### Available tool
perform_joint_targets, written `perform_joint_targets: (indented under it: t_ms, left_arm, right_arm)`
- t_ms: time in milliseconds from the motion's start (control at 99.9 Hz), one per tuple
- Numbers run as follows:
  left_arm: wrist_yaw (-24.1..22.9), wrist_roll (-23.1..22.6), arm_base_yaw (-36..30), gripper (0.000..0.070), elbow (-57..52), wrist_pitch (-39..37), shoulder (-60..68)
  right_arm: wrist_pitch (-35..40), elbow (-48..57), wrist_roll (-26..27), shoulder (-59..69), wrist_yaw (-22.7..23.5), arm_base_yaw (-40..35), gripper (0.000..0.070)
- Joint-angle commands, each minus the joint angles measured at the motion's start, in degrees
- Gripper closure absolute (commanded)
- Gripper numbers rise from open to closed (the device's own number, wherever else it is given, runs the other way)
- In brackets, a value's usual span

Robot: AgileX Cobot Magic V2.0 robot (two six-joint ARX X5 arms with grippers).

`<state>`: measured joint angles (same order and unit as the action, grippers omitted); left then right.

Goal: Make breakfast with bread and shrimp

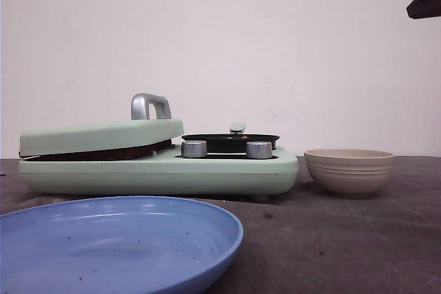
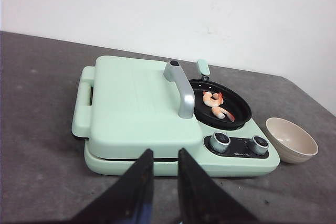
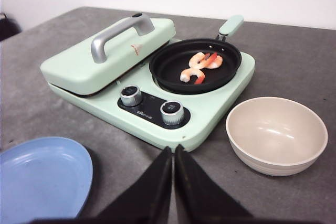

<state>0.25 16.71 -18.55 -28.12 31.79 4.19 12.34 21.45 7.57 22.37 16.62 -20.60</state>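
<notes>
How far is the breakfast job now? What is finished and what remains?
Looks done: the shrimp lie in the black pan on the green cooker, and its lid is down. No bread is visible; whether any lies under the lid cannot be told. In hand: nothing; both grippers, left gripper and right gripper, hold nothing. Left: plating, since the blue plate and beige bowl are empty.

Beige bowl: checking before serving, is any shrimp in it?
No, the beige bowl is empty; the shrimp lie in the black pan.

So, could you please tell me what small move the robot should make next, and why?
Probably bring the left gripper forward to the lid handle. The sandwich-press lid is down, hiding any bread, while the shrimp already lie in the black pan and the blue plate waits.
</notes>
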Motion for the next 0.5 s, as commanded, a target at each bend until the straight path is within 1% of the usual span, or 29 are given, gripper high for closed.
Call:
perform_joint_targets:
  t_ms: [0, 220, 310, 360, 431, 491]
  left_arm:
    - [-1.40, 0.74, -0.22, 0.0700, -0.35, -0.76, -0.50]
    - [-1.99, 2.49, -0.22, 0.0700, -0.33, -0.11, -0.94]
    - [-1.99, 2.80, -0.22, 0.0700, -0.33, 1.44, -0.94]
    - [-1.97, 4.31, -0.22, 0.0700, -0.33, 1.90, -0.94]
    - [-1.07, 8.68, -0.22, 0.0700, -0.33, 1.86, -0.94]
    - [-0.98, 9.11, -0.22, 0.0700, -0.33, 1.81, -0.94]
  right_arm:
    - [-1.05, -0.50, 1.33, -0.98, -0.22, -0.70, 0.0700]
    - [-1.97, -0.90, 1.38, -2.40, -0.52, -0.76, 0.0699]
    - [-1.60, -0.90, 2.71, -2.40, -0.90, -0.76, 0.0699]
    - [-1.38, -0.90, 4.11, -2.40, -0.74, -0.76, 0.0699]
    - [-1.49, -0.90, 4.00, -2.40, -0.33, -0.76, 0.0699]
    - [-1.66, -0.90, 4.00, -2.40, -0.35, -0.76, 0.0699]
